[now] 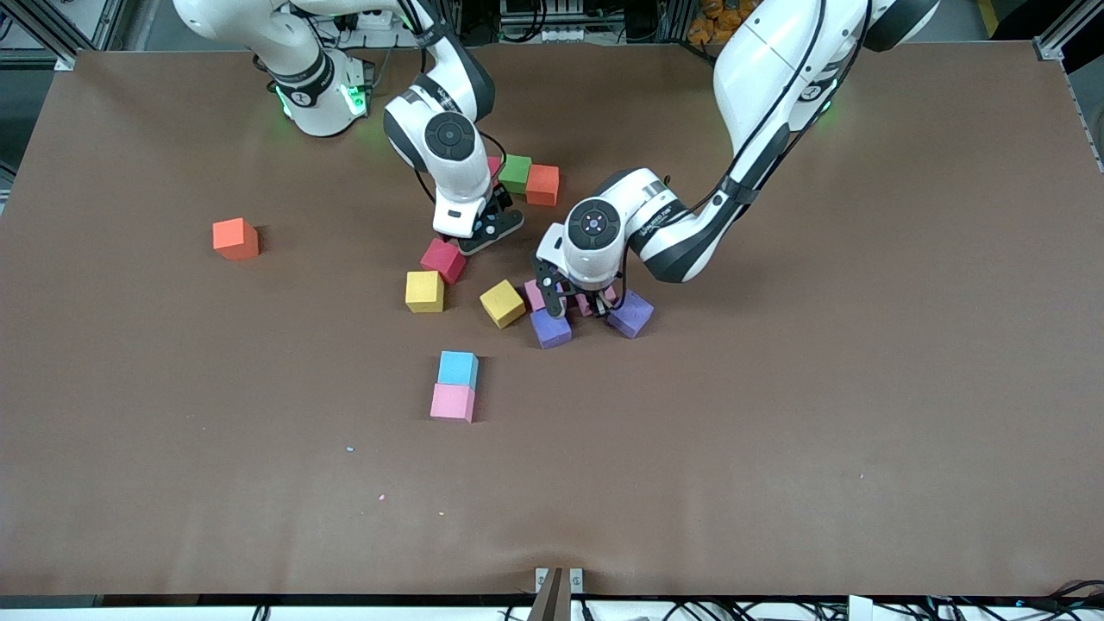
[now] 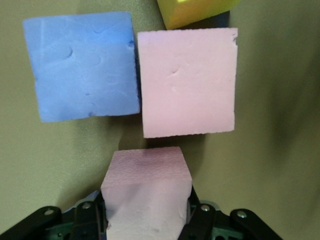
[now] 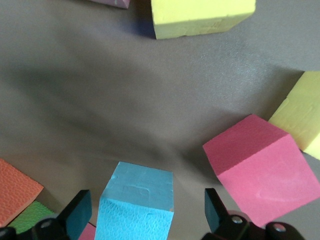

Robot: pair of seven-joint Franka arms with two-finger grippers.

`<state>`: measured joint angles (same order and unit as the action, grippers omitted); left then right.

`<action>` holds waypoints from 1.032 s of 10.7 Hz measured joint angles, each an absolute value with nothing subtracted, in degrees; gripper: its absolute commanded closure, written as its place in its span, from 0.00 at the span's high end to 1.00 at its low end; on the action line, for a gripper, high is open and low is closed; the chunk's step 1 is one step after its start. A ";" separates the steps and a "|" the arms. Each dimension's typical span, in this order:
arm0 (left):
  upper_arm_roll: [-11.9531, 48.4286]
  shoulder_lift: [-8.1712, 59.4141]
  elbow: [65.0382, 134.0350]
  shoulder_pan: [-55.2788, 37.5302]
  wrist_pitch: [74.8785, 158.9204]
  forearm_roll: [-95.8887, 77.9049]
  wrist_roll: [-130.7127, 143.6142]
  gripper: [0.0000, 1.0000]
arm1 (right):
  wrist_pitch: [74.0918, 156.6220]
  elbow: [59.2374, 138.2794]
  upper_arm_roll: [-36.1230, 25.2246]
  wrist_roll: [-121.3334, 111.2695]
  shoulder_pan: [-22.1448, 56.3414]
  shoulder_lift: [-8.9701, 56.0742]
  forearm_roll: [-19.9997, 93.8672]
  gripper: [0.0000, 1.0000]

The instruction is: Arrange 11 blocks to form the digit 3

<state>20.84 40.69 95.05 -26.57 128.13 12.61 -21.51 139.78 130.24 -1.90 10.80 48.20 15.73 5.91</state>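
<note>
The left gripper is down among two purple blocks and pink ones, beside a yellow block. The right gripper hangs open just above a blue block. Nearer the camera, a blue block touches a pink block.

Robotics lab. Two white arms bolted along desk edge, brown mat covering desk, aluminium frame rails at corners, cable bundles and power strips past desk edge, foam cubes as test props.
</note>
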 measured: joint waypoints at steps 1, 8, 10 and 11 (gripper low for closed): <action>20.92 40.60 94.92 -26.54 128.10 12.61 -21.58 0.07 | 139.78 130.23 -1.91 10.80 48.17 15.74 5.92 1.00; 21.14 40.36 94.84 -26.35 127.34 12.61 -21.60 0.07 | 139.57 131.21 -1.50 14.28 48.96 18.34 5.95 0.49; 21.13 40.52 94.97 -25.66 127.17 12.61 -21.85 0.08 | 139.58 131.20 -1.36 18.27 49.49 18.55 5.97 0.00; 21.13 40.72 94.98 -25.30 127.17 12.61 -22.40 0.08 | 139.51 131.12 -1.34 20.64 49.49 18.51 6.03 0.00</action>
<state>21.13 40.72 94.98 -25.30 127.17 12.61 -22.40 139.51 131.12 -1.34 20.64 49.49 18.51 6.03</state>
